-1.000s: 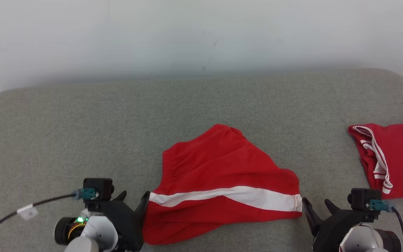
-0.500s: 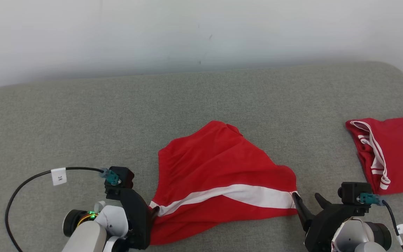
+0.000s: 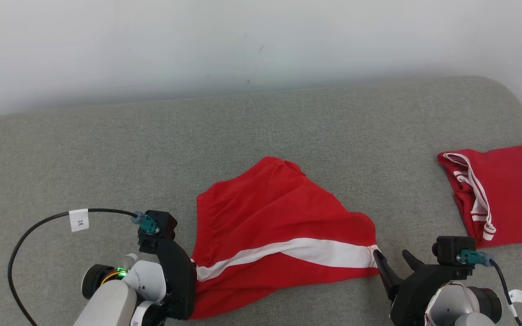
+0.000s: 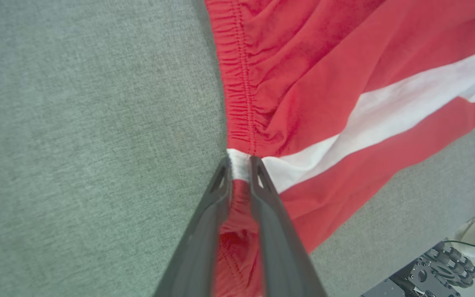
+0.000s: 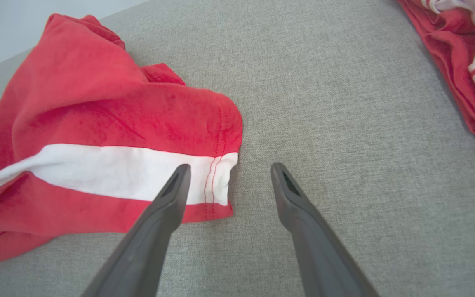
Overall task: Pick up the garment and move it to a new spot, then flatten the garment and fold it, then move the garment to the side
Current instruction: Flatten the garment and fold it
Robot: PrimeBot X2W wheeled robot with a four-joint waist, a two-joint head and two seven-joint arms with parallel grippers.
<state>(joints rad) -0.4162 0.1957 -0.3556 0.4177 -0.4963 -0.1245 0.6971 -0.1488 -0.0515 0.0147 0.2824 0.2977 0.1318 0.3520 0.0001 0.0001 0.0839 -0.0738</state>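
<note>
The grey padded bench (image 3: pixel 107 158) carries the red shorts (image 3: pixel 279 217) mid-surface: light, limp cloth, likely to sag. The left gripper (image 4: pixel 239 161) has its jaws pinching the waistband (image 4: pixel 241 82) at the white stripe (image 3: pixel 315 251). The right gripper (image 5: pixel 230 166) has its jaws wide, beside the hem (image 5: pixel 217 181), a sensible place for a second hold.

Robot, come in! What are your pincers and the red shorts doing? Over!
Left pincer shut on red shorts at the waistband. Right pincer open beside the hem, no grip. Second red garment lies apart, far right. Over.
</note>
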